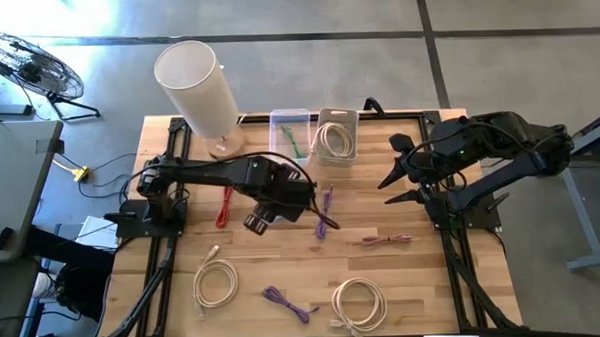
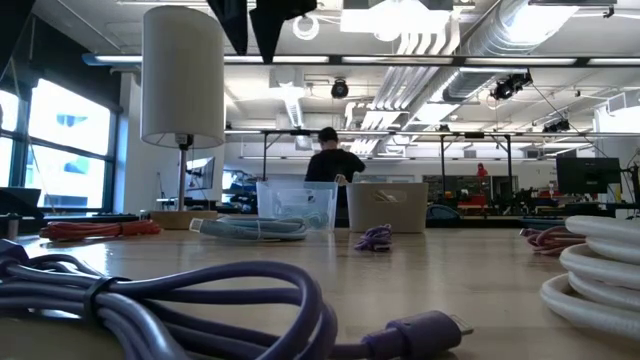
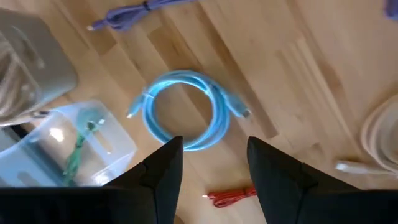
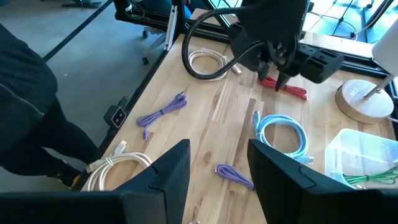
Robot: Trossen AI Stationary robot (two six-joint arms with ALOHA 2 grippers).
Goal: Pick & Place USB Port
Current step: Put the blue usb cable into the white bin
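Observation:
A light-blue coiled USB cable (image 3: 186, 112) lies flat on the wooden table; it also shows in the right wrist view (image 4: 283, 134) and the low view (image 2: 250, 228). In the high view my left arm hides it. My left gripper (image 3: 211, 180) is open and hangs above the table just short of the coil, touching nothing; it also shows in the high view (image 1: 257, 222). My right gripper (image 1: 392, 175) is open and empty, raised over the table's right side, and also shows in its own wrist view (image 4: 217, 180).
At the far edge stand a clear bin (image 1: 290, 129) holding a green cable, a grey bin (image 1: 336, 137) holding a white coil, and a white lamp (image 1: 197, 87). A red cable (image 1: 224, 206), purple cables (image 1: 324, 210) (image 1: 288, 304), a pink cable (image 1: 386, 240) and white coils (image 1: 214, 282) (image 1: 358, 305) lie about.

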